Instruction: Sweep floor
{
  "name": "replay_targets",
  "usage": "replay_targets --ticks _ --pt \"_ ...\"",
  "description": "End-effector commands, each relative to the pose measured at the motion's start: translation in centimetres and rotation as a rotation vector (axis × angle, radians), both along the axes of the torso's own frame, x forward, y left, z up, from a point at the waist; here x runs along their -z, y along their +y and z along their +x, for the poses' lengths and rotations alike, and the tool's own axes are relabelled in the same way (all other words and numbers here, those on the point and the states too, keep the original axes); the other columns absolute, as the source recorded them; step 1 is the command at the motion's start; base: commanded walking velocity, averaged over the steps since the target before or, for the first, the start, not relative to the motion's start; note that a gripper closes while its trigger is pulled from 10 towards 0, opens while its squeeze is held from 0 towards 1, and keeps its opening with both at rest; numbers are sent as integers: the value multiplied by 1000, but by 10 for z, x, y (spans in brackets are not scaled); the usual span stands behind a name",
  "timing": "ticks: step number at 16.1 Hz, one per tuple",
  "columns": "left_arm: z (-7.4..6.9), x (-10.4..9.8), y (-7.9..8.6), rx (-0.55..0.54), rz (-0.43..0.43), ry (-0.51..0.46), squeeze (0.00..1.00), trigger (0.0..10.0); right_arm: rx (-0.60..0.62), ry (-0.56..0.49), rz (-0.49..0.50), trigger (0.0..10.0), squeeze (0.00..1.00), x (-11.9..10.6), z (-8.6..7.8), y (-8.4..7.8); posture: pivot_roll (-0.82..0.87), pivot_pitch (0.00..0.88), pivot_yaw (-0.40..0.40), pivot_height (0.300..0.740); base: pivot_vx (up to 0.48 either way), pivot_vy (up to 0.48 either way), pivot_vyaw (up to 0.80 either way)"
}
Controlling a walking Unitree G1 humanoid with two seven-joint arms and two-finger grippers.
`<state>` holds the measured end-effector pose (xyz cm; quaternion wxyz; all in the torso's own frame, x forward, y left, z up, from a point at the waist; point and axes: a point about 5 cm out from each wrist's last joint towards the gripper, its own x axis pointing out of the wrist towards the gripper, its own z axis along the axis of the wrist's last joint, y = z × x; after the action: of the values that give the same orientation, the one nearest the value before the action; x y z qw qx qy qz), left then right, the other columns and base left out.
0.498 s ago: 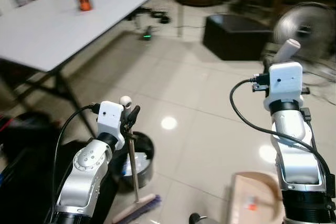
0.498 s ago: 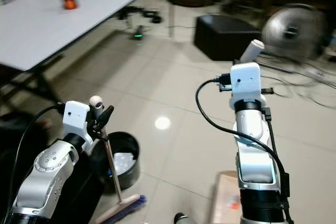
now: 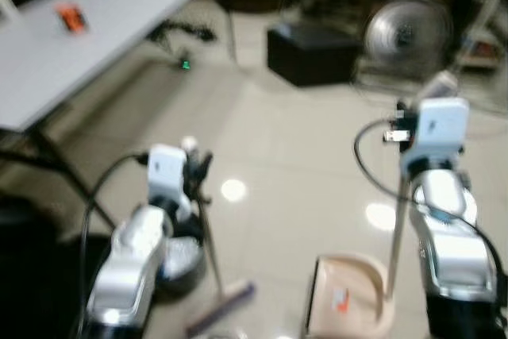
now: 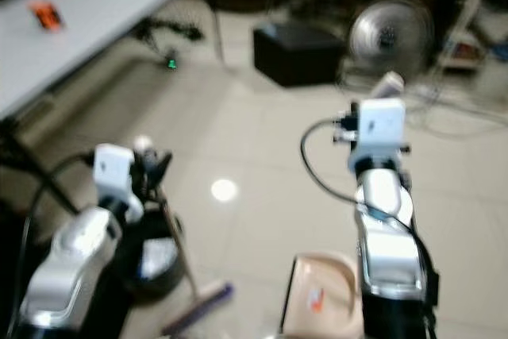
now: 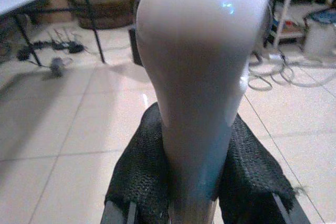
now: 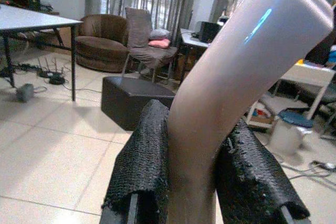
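the broom [image 3: 211,256] is gripped at its handle top by the left tool [image 5: 191,182], its bristles on the tiled floor [image 3: 294,164] beside a black bin [image 4: 151,263]. the dustpan [image 3: 345,303] handle is clamped by the right tool [image 6: 194,182].

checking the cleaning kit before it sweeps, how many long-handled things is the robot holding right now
2. A broom in the left tool, its head on the floor beside the black bin; a dustpan on a pole in the right tool, standing by the robot's right side.
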<state>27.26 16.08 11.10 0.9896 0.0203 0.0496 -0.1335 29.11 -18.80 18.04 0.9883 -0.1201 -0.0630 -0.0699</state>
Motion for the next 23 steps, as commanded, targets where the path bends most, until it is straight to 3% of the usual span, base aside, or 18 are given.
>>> replay_targets --ticks 1,6,10,15,16,18,23 --pt "2 -8 4 -11 16 -32 0 10000 9 -33 -42 10000 0 -10 -3 -4 -13 16 59 740 0 0 -800" --pt "1 -9 2 1 4 -32 0 10000 28 -134 -101 10000 0 -23 -2 -4 -20 19 61 740 0 0 -800" --pt "2 -12 2 7 11 -51 0 10000 27 -114 -23 10000 0 -18 -5 3 -17 19 63 740 0 0 -800" --pt "3 -15 4 -27 9 -50 0 10000 61 -69 -46 10000 0 -7 -1 1 -10 8 68 740 0 -222 -313" --pt "4 -17 4 -32 5 -58 0 10000 40 -76 -17 10000 0 -8 -1 1 -13 8 67 740 0 -469 0" --pt "8 -20 -1 -22 5 -75 0 10000 -126 -118 48 10000 0 -14 -4 9 -10 10 61 740 0 -480 0" --pt "10 -24 -3 -32 13 -91 0 10000 -194 -132 2 10000 0 -18 -1 13 -3 16 54 740 0 -480 0"
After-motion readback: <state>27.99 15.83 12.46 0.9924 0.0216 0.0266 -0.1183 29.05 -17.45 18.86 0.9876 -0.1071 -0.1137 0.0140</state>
